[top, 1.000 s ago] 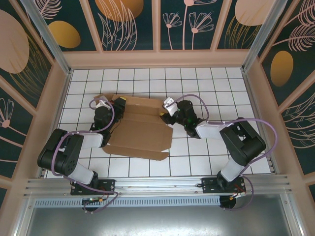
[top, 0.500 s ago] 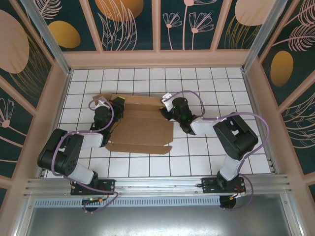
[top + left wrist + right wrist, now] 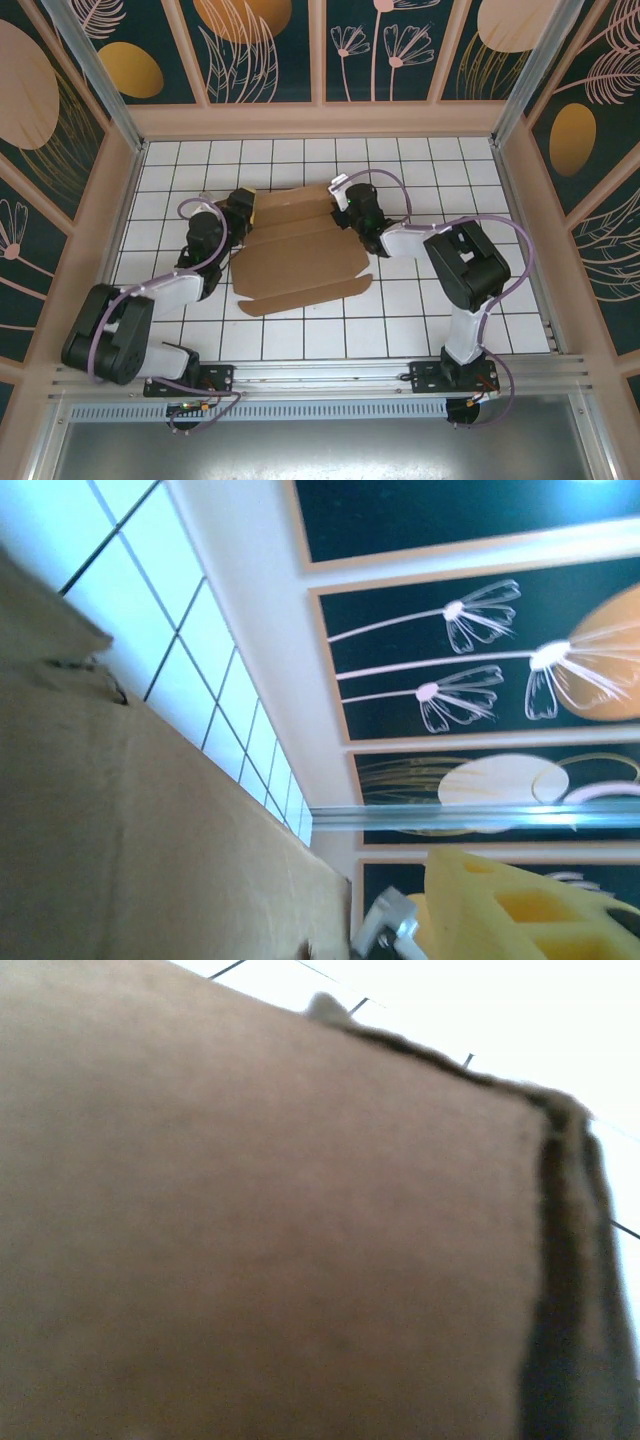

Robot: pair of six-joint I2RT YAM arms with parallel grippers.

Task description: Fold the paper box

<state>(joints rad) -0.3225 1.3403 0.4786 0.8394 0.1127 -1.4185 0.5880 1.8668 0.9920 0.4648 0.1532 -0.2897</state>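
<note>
Lying on the white tiled counter [image 3: 430, 170], the paper box [image 3: 300, 260] occupies the middle of the surface, slightly nearer the left edge than the right, with its long sides slightly skewed to the near edge. It is a brown cardboard sheet, partly creased. A narrow flap [image 3: 305, 298] runs along its near side and a creased strip [image 3: 290, 205] along its far side. The left end effector [image 3: 243, 212] is positioned at the far left corner of the box, and the right end effector [image 3: 343, 214] at the far right corner. In the left wrist view, the brown board covers the lower left, with tiles beyond it, and one yellow finger [image 3: 510, 905] stands at the lower right in front of the dark flower-patterned wall panels [image 3: 450, 650]. Whether the left end effector is released or clenched cannot be told. In the right wrist view, the board sits very close to the lens and is blurred, with one dark folded edge at the right. Whether the right end effector is grasping the board cannot be told.
</note>
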